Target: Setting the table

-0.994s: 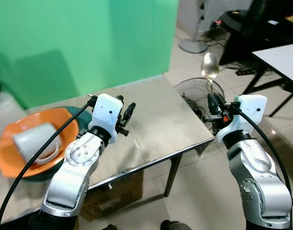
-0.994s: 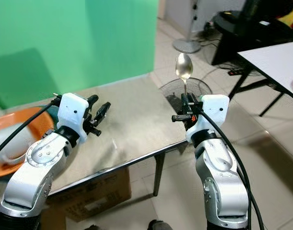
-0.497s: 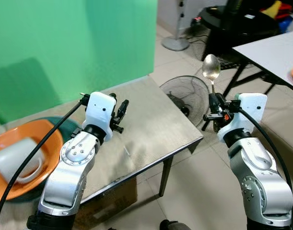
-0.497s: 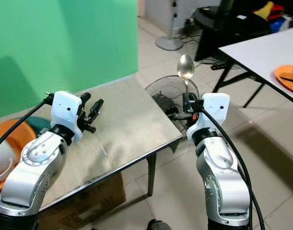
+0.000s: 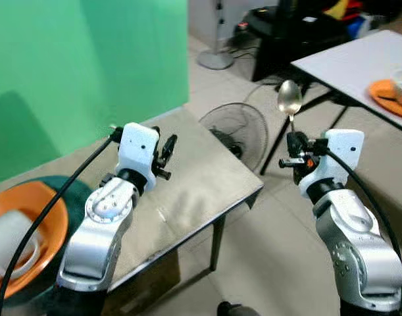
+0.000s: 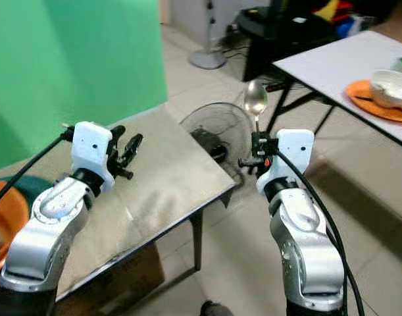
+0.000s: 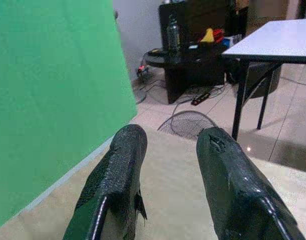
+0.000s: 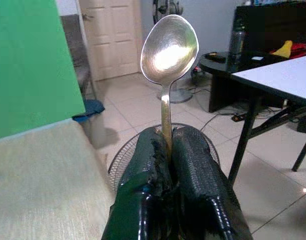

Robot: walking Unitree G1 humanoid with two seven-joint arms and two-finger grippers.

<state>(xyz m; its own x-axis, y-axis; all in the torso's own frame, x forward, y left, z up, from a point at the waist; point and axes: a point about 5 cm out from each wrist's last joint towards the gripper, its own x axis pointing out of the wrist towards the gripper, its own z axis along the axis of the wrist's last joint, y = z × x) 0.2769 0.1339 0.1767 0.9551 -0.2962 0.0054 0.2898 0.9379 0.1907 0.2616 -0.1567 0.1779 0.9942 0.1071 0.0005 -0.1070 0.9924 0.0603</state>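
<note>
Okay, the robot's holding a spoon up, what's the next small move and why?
Probably turn and step toward the white table on its right. The right gripper is shut on the spoon, held upright over bare floor, while the orange plate with a bowl sits on that table, beyond where the arm is now. The left gripper hangs open.

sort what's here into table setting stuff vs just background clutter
Belongs to the job:
spoon, upright, clamped in the right gripper
orange plate and white bowl on the white table
orange plate beside the left arm

Just lying about:
floor fan
standing fan
black table
</note>
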